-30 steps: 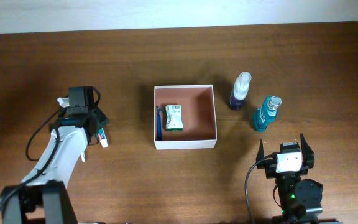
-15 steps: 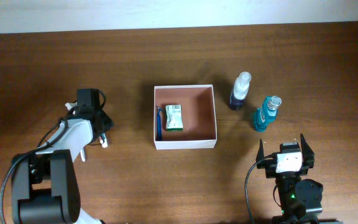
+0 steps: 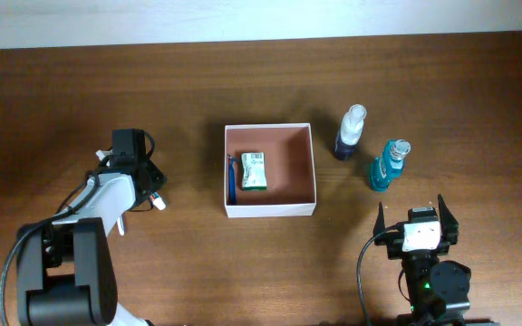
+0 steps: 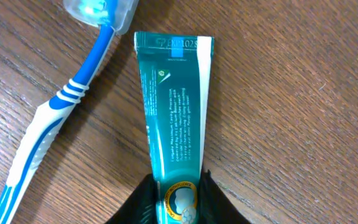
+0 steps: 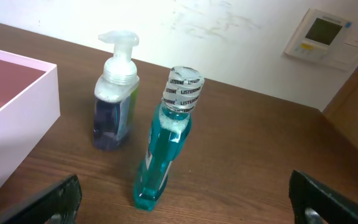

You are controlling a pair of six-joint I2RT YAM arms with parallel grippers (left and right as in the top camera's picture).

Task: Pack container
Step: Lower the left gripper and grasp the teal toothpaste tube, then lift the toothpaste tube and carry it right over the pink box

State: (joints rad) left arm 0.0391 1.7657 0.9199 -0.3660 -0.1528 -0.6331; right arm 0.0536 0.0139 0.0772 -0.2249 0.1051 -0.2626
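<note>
- Teal and white, the toothpaste tube lay flat on the wooden table, its crimped end pointing away from the left wrist camera.
- The left claw was clenched on the tube's near end, with one dark finger against each side.
- Just left of the tube in that view lay a blue-and-white toothbrush, slanted, with its head under a clear cap. Brush and tube were close but not touching.
- Seen from overhead, the left claw sat well left of the container, with bare table between them.
- The container stood near the middle of the table, open side up, with thin white walls around a reddish-brown floor.
- Inside it, a green-and-white packet lay in the left half, and a thin blue item lay along the left wall. What that item was could not be told.
- Right of the container stood a pump bottle of dark blue liquid with a white top, near the container's upper right corner in the overhead view but apart from it.
- A teal mouthwash bottle stood just beside the pump bottle, on the side nearer the right arm. Both were upright with a gap between them.
- The right claw was released, its fingers spread wide with nothing between them, and it was apart from both bottles.
</note>
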